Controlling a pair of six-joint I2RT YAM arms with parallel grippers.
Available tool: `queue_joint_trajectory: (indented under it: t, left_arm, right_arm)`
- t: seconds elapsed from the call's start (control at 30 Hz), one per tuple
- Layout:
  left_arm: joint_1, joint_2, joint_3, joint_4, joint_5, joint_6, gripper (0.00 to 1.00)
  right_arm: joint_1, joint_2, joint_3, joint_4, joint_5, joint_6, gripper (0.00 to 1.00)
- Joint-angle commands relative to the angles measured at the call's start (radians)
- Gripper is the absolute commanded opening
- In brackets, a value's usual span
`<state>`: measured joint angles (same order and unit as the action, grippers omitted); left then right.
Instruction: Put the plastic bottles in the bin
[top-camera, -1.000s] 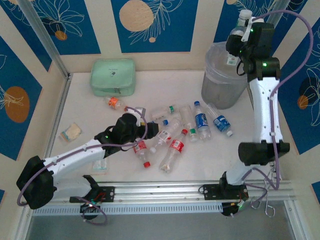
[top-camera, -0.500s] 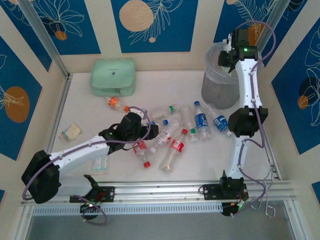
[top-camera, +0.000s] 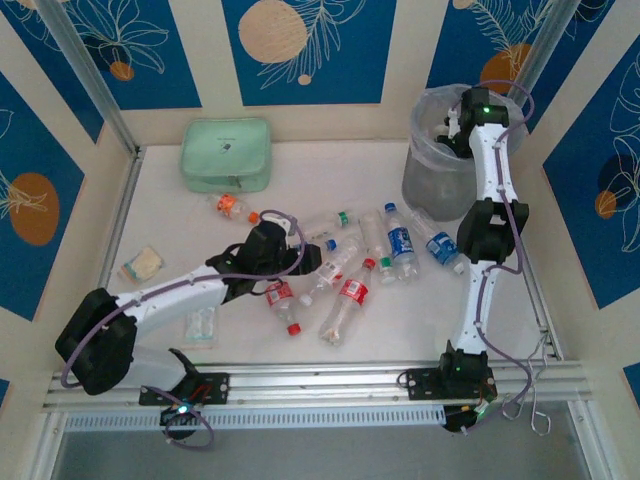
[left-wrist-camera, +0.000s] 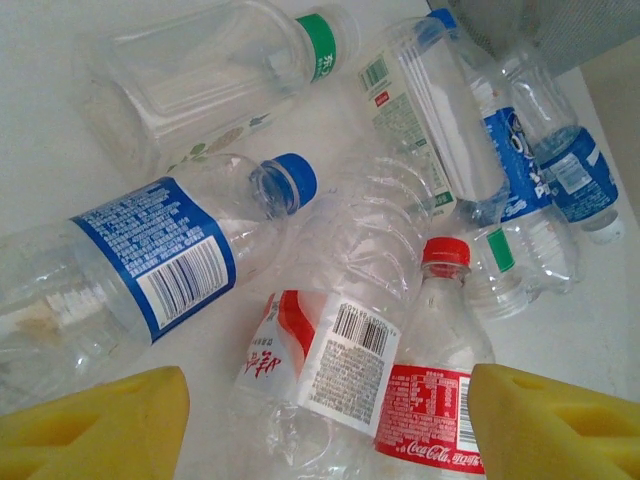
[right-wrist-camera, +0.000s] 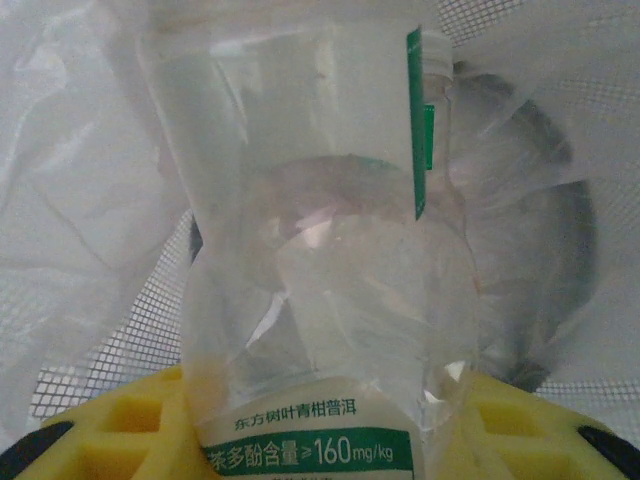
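Several clear plastic bottles lie mid-table, among them a Coca-Cola bottle (top-camera: 350, 296) (left-wrist-camera: 440, 400), a white-and-red label bottle (left-wrist-camera: 320, 365), a blue-label bottle (left-wrist-camera: 150, 265) and a green-banded bottle (left-wrist-camera: 215, 70). My left gripper (top-camera: 308, 260) (left-wrist-camera: 330, 435) hovers low over this pile, open, its yellow fingers (left-wrist-camera: 100, 420) standing wide on either side of the red-label bottles. My right gripper (top-camera: 450, 133) (right-wrist-camera: 325, 440) reaches down inside the bin (top-camera: 430, 180), shut on a crushed clear bottle with a green-and-white label (right-wrist-camera: 320, 250). The bin's clear bag liner (right-wrist-camera: 60, 150) surrounds it.
A mint green zip pouch (top-camera: 225, 153) lies at the back left. An orange-label bottle (top-camera: 230, 206) rests just in front of it. Small flat clear packets (top-camera: 142, 264) (top-camera: 200, 325) lie near the left wall. Walls close the table on three sides.
My right arm has swung down from above the bin, carrying the held bottle inside it. My left gripper has stayed over the bottle pile.
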<state>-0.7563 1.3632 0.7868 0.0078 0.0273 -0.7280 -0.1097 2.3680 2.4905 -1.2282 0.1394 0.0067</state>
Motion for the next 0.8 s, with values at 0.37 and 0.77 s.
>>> queue_joint_trajectory:
  t: [0.37,0.77]
  left_arm:
    - [0.02,-0.012,0.057,-0.104,-0.022,0.055,0.75]
    - [0.024,-0.027,0.186,-0.357,-0.082,0.255,0.88]
  right_arm:
    - [-0.038,0.005,0.001,-0.093,-0.101,0.077,0.76]
    - [-0.054,-0.2,0.132,-0.154,-0.073,0.144,0.99]
